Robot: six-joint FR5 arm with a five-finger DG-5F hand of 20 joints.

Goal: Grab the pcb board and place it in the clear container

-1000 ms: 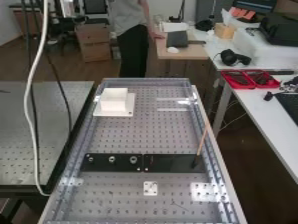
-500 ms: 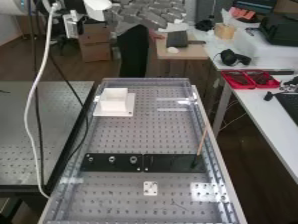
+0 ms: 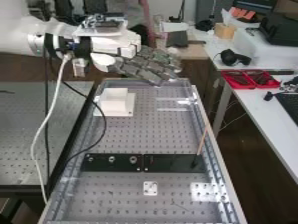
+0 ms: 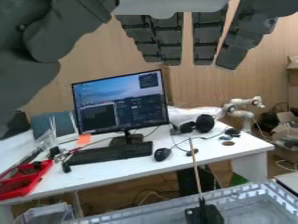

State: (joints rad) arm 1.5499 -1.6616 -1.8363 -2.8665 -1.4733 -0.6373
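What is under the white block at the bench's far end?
The white block sits on a wider, flat white base, which rests on the perforated surface. The part of the base directly beneath the block, and the surface beneath the base, are covered.

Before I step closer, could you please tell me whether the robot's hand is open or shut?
The hand is open: its dark grey fingers extend straight, not curled round anything.

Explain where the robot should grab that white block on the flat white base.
Probably by two opposite upright sides of the block, with the hand coming down from above. Those sides look flat and rise above the wider, thin base, and nothing covers the top. The bench's side rail runs close by, so a sideways approach from there might be cramped.
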